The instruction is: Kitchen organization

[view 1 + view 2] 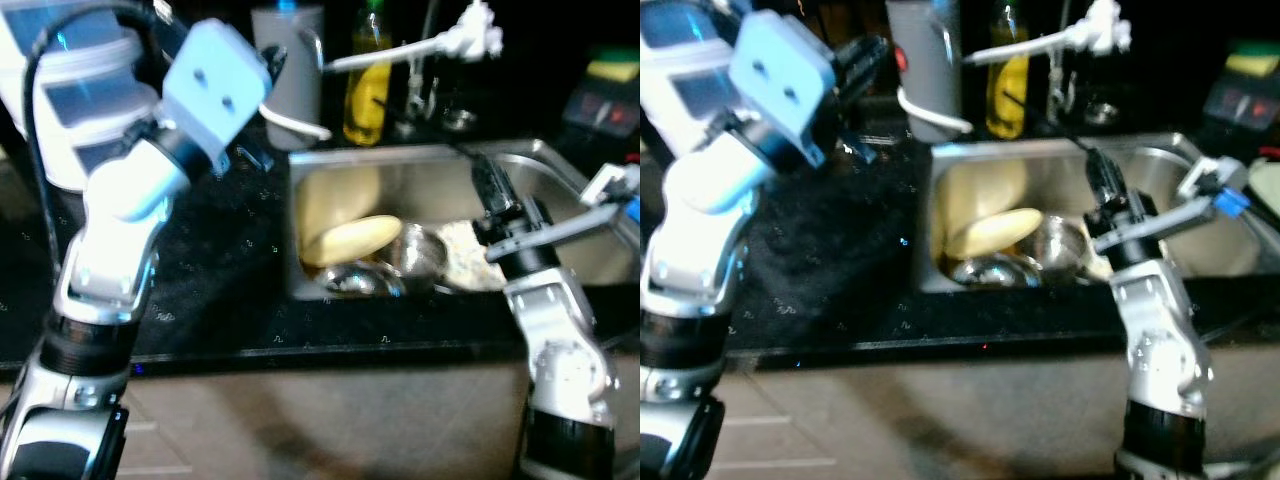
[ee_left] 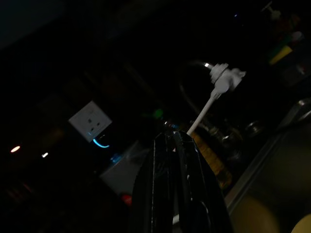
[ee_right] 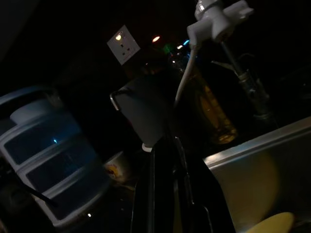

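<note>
Sink (image 1: 520,160) full: yellow plate (image 1: 352,238), steel bowls (image 1: 420,252) piled inside, none moved out yet. Right gripper (image 1: 1102,180) poised above sink rim near bowls, fingers pressed together, holding a thin black utensil. Left gripper (image 1: 862,55) raised over black table (image 1: 210,290) by grey jug (image 1: 290,60), fingers look closed (wrist view dark, so probably empty). Judgement: organizing barely begun; dishes remain to clear.
</note>
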Controlling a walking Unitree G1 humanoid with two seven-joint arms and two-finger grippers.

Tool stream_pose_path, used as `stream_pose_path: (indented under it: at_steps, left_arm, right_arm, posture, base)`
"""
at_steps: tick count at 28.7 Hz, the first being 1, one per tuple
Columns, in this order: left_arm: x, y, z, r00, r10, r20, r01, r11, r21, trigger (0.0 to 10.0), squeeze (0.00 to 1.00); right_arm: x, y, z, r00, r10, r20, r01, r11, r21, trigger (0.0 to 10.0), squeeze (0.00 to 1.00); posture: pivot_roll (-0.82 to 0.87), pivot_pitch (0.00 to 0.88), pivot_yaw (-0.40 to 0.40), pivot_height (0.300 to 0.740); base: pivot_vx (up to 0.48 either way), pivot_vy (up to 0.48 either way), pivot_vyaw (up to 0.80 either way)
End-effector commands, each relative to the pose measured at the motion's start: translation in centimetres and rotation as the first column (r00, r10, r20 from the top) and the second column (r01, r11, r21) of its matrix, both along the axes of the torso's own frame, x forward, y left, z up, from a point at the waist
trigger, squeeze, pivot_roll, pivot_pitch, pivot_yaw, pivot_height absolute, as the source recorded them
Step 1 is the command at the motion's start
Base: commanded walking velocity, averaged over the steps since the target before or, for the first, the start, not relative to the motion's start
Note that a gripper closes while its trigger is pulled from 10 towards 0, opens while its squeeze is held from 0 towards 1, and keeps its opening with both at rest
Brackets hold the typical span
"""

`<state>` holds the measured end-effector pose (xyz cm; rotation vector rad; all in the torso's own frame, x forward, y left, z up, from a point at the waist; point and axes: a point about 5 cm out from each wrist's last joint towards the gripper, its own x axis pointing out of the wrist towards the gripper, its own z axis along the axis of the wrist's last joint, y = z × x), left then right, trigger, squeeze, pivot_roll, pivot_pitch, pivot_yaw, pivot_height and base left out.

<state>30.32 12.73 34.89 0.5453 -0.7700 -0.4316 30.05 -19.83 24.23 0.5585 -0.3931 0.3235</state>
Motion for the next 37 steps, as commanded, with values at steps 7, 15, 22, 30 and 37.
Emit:
stream_pose_path:
  at_steps: [7,15,22,30,37]
  left_arm:
    - [0.2,-0.2,-0.5,0.997,-0.064,-0.051,0.061,0.997,-0.054,10.0,0.00]
    - [1.0,-1.1,-2.3,0.961,-0.229,-0.154,0.205,0.966,-0.157,10.0,0.00]
    - [1.9,-1.5,-4.0,0.950,-0.251,-0.188,0.217,0.959,-0.183,10.0,0.00]
    - [3.9,-2.2,-7.4,0.968,-0.134,-0.213,0.114,0.988,-0.104,10.0,0.14]
    - [4.2,-3.1,-8.0,0.965,-0.154,-0.213,0.133,0.985,-0.108,10.0,1.00]
  right_arm:
    - [0.4,0.0,-1.5,0.995,-0.056,-0.088,0.042,0.987,-0.153,10.0,0.00]
    - [1.2,-0.6,-4.1,0.950,-0.177,-0.256,0.062,0.914,-0.401,10.0,0.00]
    - [1.1,-0.3,-4.9,0.931,-0.189,-0.313,0.015,0.875,-0.484,10.0,0.00]
    - [1.0,-0.2,-5.5,0.917,-0.219,-0.332,-0.014,0.817,-0.576,10.0,0.00]
    - [0.9,0.0,-5.0,0.927,-0.220,-0.305,0.006,0.821,-0.571,10.0,0.91]
  posture:
    - [-0.09,0.000,0.020,0.740]
    - [-0.09,0.000,0.019,0.740]
    - [-0.09,0.000,0.021,0.740]
    - [-0.13,0.000,0.023,0.740]
    - [-0.14,0.000,0.027,0.740]
  base:
    - [0.000,0.000,0.00]
    - [0.000,0.000,0.00]
    - [0.000,0.000,0.00]
    - [0.000,0.000,0.00]
    - [0.000,0.000,0.00]
